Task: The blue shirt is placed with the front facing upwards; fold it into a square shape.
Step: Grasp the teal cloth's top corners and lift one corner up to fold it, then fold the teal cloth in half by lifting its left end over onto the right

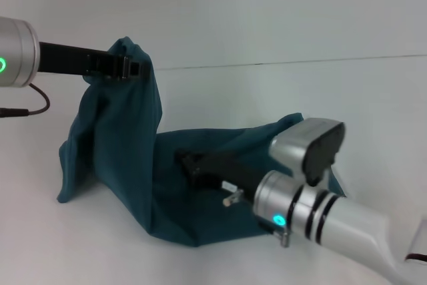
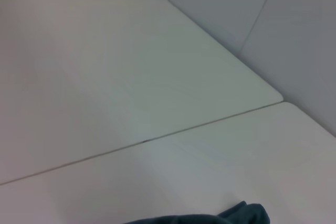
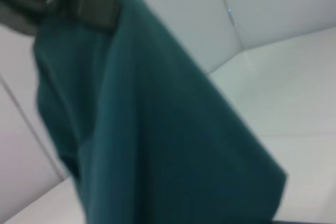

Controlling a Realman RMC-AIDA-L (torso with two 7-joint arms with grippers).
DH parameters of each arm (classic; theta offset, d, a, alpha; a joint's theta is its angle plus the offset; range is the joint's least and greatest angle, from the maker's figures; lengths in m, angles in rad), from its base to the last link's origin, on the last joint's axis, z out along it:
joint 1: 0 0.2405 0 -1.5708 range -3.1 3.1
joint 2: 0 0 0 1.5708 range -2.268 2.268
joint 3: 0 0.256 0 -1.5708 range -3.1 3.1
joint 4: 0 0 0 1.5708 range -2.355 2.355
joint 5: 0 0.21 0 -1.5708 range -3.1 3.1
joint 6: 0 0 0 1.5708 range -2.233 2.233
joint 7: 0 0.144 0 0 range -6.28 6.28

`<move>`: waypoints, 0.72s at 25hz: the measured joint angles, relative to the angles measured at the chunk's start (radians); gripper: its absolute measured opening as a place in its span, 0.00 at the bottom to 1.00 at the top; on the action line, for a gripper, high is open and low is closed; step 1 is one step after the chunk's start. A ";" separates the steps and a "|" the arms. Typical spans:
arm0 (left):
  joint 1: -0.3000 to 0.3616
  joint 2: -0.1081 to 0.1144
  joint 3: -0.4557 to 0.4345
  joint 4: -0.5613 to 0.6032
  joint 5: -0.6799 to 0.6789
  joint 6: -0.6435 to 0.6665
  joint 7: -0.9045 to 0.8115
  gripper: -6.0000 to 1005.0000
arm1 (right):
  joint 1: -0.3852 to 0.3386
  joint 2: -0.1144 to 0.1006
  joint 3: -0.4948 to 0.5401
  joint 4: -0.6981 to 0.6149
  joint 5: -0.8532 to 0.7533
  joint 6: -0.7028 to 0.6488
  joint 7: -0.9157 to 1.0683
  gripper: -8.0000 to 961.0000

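While the blue shirt (image 1: 133,158) hangs bunched from the left gripper (image 1: 127,67), jaws clamped on its raised edge, its remainder lies on the white table (image 1: 300,91). We judge no square formed yet. Right gripper (image 1: 190,161) rests low on the cloth; jaws indeterminate. No lettering visible.

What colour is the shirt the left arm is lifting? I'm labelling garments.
Plain dark teal-blue; the blue shirt shows best in the head view.

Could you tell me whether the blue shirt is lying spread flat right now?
No. The left gripper holds one end of the blue shirt raised; the rest lies bunched on the table.
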 joint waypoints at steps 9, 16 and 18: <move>0.000 0.000 -0.001 0.022 -0.008 0.004 0.000 0.09 | 0.084 0.010 0.002 0.097 -0.143 0.149 0.010 0.03; 0.004 -0.002 0.000 0.021 -0.008 0.003 0.004 0.09 | 0.026 -0.002 0.068 0.077 -0.162 0.091 0.008 0.03; 0.006 -0.002 0.000 0.022 -0.009 0.005 0.004 0.09 | -0.018 -0.007 0.098 0.029 -0.161 0.009 0.017 0.03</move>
